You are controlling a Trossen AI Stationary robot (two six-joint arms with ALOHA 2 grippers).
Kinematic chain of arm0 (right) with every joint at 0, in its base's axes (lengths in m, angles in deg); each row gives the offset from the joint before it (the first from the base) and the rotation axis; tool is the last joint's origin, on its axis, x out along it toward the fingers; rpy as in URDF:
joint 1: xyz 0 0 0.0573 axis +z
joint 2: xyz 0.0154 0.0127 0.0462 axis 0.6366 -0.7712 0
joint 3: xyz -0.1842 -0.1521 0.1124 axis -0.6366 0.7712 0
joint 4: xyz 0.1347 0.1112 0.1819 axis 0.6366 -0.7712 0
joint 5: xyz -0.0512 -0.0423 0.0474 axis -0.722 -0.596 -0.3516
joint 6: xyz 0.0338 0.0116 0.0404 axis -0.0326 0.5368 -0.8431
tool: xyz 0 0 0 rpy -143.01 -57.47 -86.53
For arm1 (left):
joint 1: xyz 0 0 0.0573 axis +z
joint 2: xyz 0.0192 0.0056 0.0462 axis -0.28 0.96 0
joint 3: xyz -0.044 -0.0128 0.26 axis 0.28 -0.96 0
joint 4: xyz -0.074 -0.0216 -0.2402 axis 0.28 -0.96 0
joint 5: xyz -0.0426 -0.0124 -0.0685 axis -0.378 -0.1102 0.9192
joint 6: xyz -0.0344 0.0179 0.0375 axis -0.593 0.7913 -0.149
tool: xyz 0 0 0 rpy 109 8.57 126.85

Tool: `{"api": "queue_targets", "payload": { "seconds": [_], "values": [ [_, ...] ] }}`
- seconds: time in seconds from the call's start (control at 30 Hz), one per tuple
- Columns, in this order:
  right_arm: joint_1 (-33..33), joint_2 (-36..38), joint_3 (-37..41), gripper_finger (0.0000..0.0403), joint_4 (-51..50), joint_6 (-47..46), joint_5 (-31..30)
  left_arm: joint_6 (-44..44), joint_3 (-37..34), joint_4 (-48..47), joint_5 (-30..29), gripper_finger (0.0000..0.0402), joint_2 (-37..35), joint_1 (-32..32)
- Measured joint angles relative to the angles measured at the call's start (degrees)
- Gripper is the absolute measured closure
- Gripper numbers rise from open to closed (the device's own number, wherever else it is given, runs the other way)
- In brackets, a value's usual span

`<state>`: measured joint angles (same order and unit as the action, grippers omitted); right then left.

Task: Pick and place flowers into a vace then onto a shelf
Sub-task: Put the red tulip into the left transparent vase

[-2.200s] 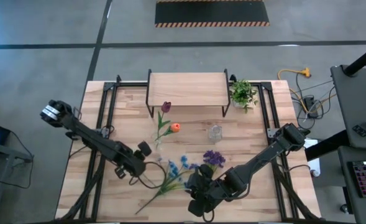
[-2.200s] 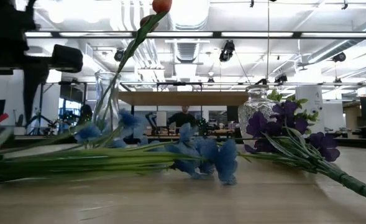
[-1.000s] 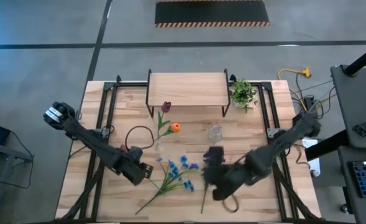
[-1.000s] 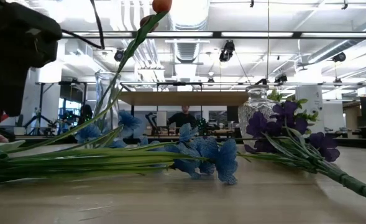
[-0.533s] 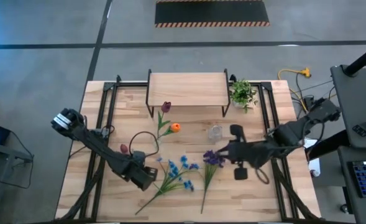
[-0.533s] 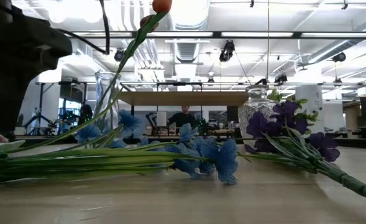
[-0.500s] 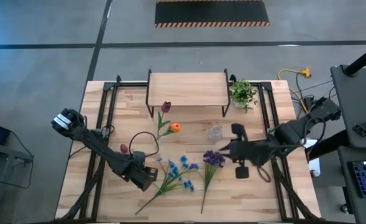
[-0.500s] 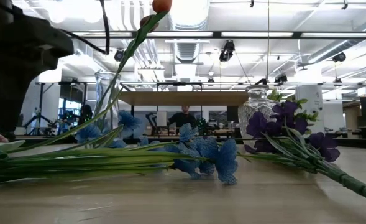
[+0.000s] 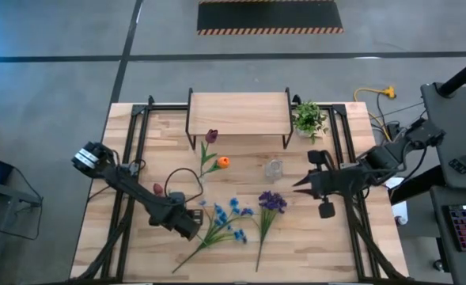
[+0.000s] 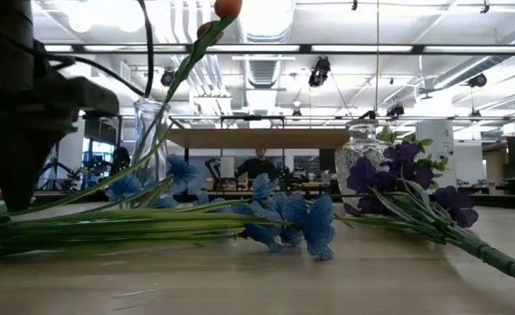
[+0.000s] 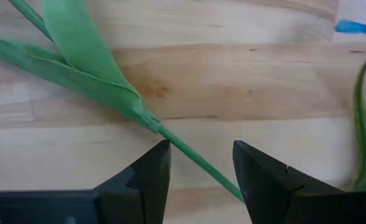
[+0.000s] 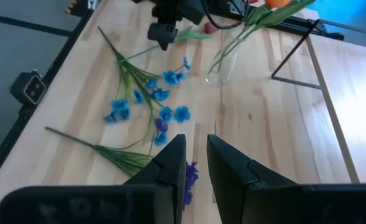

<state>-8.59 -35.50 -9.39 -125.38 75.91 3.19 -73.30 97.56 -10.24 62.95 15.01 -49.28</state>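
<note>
Stem between your left fingers, running slantwise

Your left gripper [image 11: 198,163] hangs partly open, empty, astride a tulip stem [image 11: 195,157] lying diagonally across the worktop [image 11: 245,81]; your right gripper [image 9: 300,184], nearly closed and empty, sits well apart.

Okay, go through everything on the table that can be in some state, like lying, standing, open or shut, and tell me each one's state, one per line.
Blue flowers: lying flat on the table.
Purple flowers: lying flat on the table.
Orange bud: standing in the tall glass vase, leaning.
Dark red tulip: in the same vase, leaning.
Small glass vase: upright, no flowers in it.
Shelf: top bare.
Left claw: open, astride a green stem.
Right claw: nearly shut, holding nothing.
</note>
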Motion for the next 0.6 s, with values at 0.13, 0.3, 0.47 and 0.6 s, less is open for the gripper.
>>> {"api": "queue_targets", "payload": {
  "seconds": [0.13, 0.3, 0.47, 0.6],
  "values": [
    [0.02, 2.17, 1.63, 0.0346, -0.02, -0.07, 0.34, 0.00, -0.07, -0.07, 0.03, 0.0244, 1.12, 0.03],
    [0.02, 3.88, 2.20, 0.0346, 0.04, -0.24, 0.33, 0.22, -0.63, -0.53, 0.05, 0.0244, 1.98, 0.02],
    [0.02, 3.88, 2.22, 0.0346, 0.13, -0.24, 0.32, 2.69, -1.43, -0.33, -0.12, 0.0263, 1.72, -0.08],
    [-0.01, 3.05, 1.86, 0.0346, 0.55, -0.08, 0.26, 5.58, -1.60, -0.83, -0.30, 0.0303, 1.58, -0.15]
  ]
}}
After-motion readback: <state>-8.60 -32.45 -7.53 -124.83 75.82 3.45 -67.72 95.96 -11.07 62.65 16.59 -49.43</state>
